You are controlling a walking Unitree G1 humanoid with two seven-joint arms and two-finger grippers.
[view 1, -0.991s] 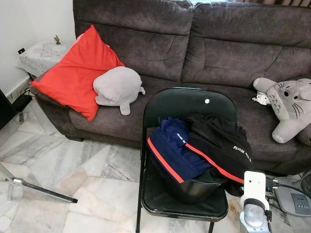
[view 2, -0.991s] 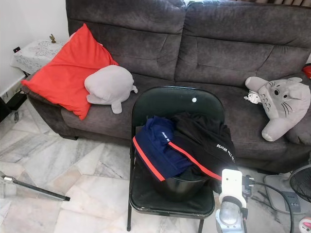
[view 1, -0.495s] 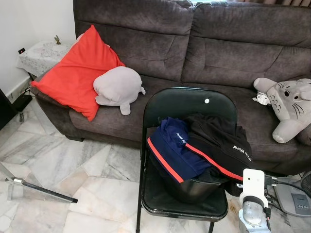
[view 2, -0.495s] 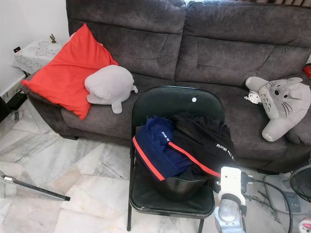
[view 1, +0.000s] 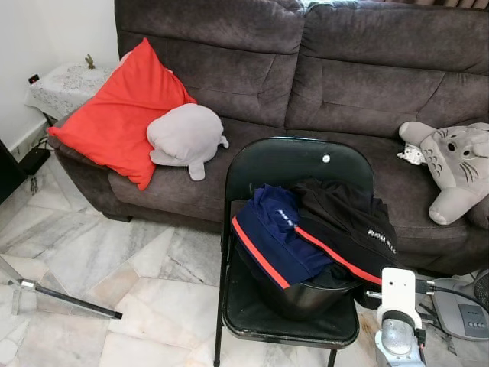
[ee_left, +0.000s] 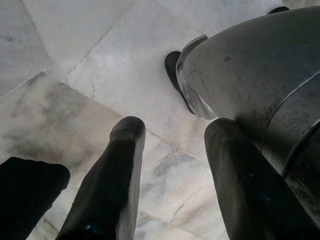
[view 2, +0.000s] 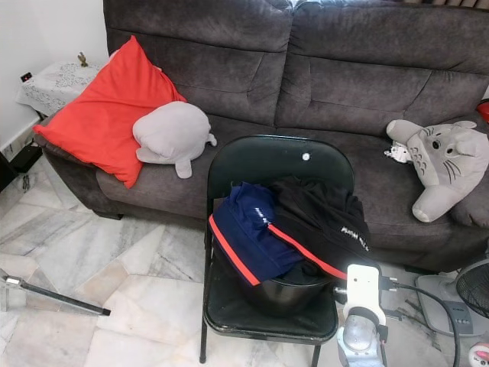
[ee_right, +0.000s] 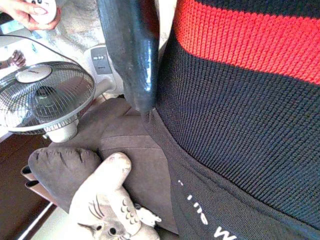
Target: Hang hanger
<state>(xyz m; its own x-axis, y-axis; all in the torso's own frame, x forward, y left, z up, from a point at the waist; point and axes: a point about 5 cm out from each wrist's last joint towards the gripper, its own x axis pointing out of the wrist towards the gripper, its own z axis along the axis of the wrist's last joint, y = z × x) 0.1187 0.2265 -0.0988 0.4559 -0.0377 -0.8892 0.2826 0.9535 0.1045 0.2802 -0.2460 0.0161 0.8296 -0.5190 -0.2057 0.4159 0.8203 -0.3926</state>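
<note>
Hanger: can't tell where it is; nothing shows it clearly. Sofa (view 1: pixel 321 69) behind chair (view 1: pixel 290 164), which carries clothes (view 1: pixel 321 237) heaped over a bucket (view 1: pixel 306 294). Right wrist view adds a fan (ee_right: pixel 42 92) and a person's hand (ee_right: pixel 30 12). Right gripper (ee_right: pixel 144 97) sits vs black-red knit; grip can't tell, partly hidden. Left gripper (ee_left: pixel 175 131) spread open above floor (ee_left: pixel 75 50).

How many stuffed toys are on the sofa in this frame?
2. A plain grey plush lies against the red cushion on the sofa's left side; a grey cat-like plush sits at the sofa's right end.
</note>
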